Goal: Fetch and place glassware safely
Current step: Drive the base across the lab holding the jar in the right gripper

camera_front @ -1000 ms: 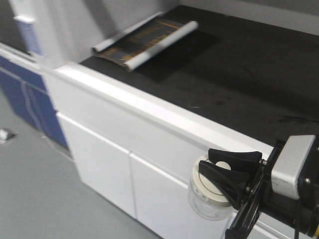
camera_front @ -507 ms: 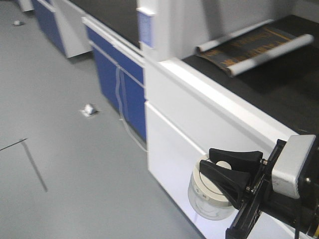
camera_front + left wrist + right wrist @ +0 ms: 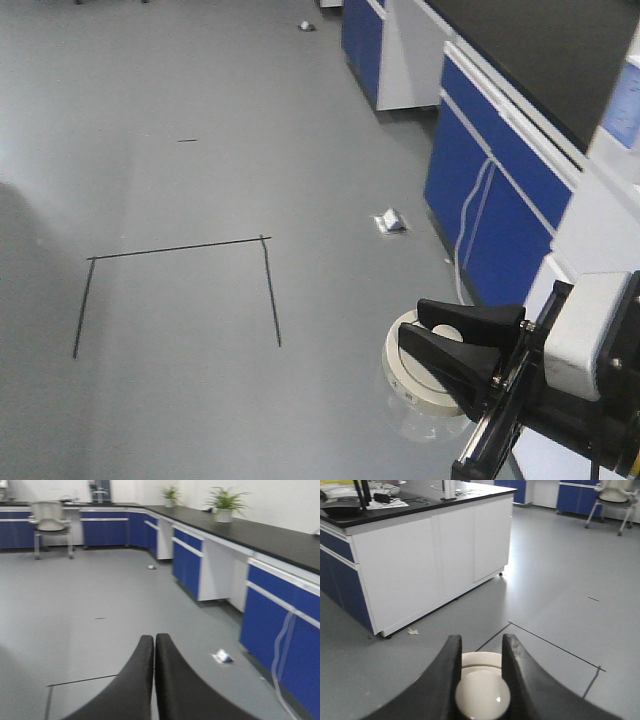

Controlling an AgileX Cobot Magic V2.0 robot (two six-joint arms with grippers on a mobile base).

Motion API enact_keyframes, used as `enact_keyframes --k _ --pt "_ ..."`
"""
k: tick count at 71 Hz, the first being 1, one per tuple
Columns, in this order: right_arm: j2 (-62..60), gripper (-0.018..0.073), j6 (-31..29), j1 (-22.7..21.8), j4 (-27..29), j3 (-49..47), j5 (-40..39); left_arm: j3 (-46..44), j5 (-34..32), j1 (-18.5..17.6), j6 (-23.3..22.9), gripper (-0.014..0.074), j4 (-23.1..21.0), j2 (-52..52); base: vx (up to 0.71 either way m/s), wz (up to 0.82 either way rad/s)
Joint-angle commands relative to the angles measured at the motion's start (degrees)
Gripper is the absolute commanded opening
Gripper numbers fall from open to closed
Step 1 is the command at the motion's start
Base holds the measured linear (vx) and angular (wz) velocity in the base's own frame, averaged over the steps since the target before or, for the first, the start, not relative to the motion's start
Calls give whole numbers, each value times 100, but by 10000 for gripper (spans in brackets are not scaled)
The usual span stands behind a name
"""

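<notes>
Since a second ago the front view is swinging off the white cabinet and the rolled sheet and is now looking down at open grey floor [image 3: 200,150], while the jar [image 3: 412,388] is staying put in my right tool [image 3: 412,324]. I am pinching the jar by its cream-white lid [image 3: 481,690], one black finger on each side of the round top, and the clear glass body is hanging below the lid, off the floor and not resting on anything. From the right wrist view the lid is sitting snugly between the two fingers, touching both.

My left tool [image 3: 154,639] is carrying nothing; its two dark fingers are pressing together along their inner edges.

Below and to the left of the jar, thin black lines [image 3: 180,248] are marking three sides of a box on the floor. A small crumpled packet [image 3: 388,222] is lying near the foot of the blue cabinets [image 3: 490,200], and a pale cable [image 3: 470,220] is hanging down in front of them. A black worktop [image 3: 270,535] is running along above those cabinets, carrying potted plants [image 3: 224,502] at the far end, and a chair [image 3: 50,517] is standing in the far corner. On my other side, a white island cabinet [image 3: 435,555] is standing well apart from the jar.
</notes>
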Motion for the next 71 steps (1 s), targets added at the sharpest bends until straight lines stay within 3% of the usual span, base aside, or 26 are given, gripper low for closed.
enact_keyframes --k 1,28,71 --pt "-78 -1 -24 -29 190 -190 -363 -155 -400 -24 -39 -7 -46 76 13 75" --pt "-78 -1 -23 -29 190 -190 -355 -155 -400 -24 -39 -7 -46 76 19 47" --pt "-78 -1 -23 -29 190 -190 -361 -155 -400 -24 -39 -7 -46 76 40 -1"
